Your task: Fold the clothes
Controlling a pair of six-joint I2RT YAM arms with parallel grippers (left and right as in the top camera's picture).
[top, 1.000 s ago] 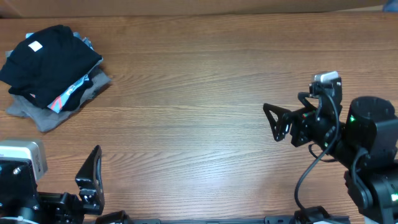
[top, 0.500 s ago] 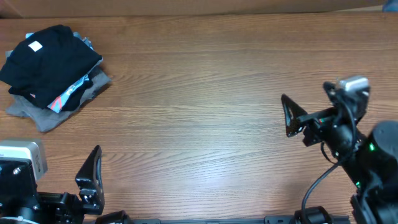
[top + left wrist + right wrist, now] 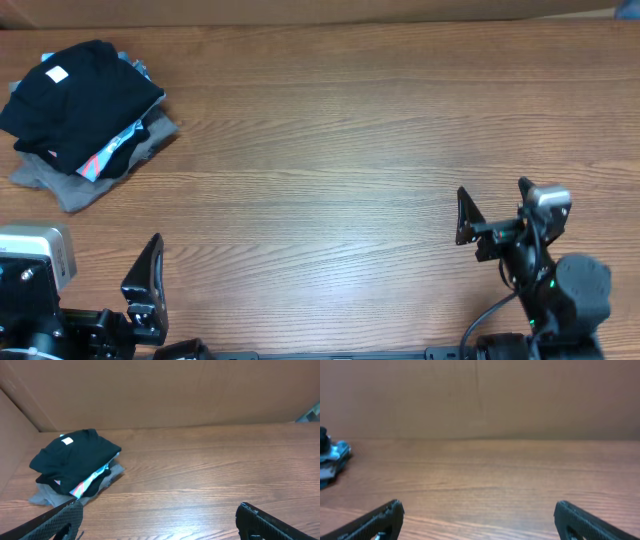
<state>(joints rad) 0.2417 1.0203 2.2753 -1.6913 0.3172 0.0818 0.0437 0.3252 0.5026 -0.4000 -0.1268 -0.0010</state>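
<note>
Left arm: parked at the table's (image 3: 330, 130) near left corner. The left gripper (image 3: 159, 506) sits high over the wood and aims toward the far left corner. Jaws are spread wide with nothing between them. Overhead shows only one of its fingers (image 3: 146, 275), plus the wrist camera housing at the near edge.

Right arm: tucked in at the near edge, toward the right corner. The right gripper (image 3: 492, 205) points at the far edge. Jaws are spread fully and empty, with bare wood between the fingers (image 3: 380, 520) in the wrist view. Both grippers are well apart from the clothing.

Task item: the black T-shirt (image 3: 80, 95) is in the far left corner, on top of a small stack. It's bunched and roughly folded, with its white neck tag (image 3: 57, 73) facing up near the far edge.

Under it is a light blue T-shirt (image 3: 94, 479), only its edge showing, and a grey garment (image 3: 70, 187) at the bottom, sticking out toward the near edge.

Text:
- The neck tag is too small to read.
- White and pink lettering shows on the blue shirt's exposed edge, not legible.

The cardboard wall (image 3: 150, 390) runs along the far edge with no markings I can read. There's a small blue-and-black object (image 3: 332, 457) at the left edge of the right wrist view. I can't tell what it is.
</note>
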